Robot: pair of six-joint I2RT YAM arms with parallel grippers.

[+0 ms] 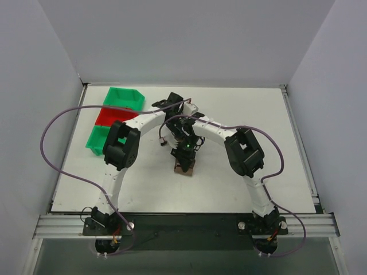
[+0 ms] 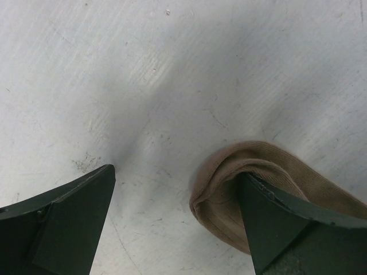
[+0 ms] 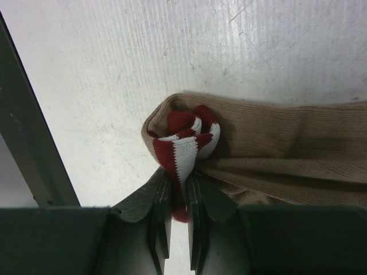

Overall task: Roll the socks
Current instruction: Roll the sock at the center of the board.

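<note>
The sock (image 3: 275, 143) is tan with a dark red, white-striped cuff (image 3: 183, 143) curled into a small roll at its end. My right gripper (image 3: 179, 186) is shut on that cuff, low on the table. In the left wrist view the sock's tan rounded end (image 2: 223, 195) lies on the table. My left gripper (image 2: 178, 172) is open, and its right finger (image 2: 275, 223) is tucked under a fold of that end. In the top view both grippers crowd over the sock (image 1: 184, 167) at mid-table and hide most of it.
Two green bins (image 1: 124, 98) (image 1: 97, 139) with a red bin (image 1: 112, 117) between them stand at the table's back left. Purple cables loop beside both arms. The grey walls close in on the left, back and right.
</note>
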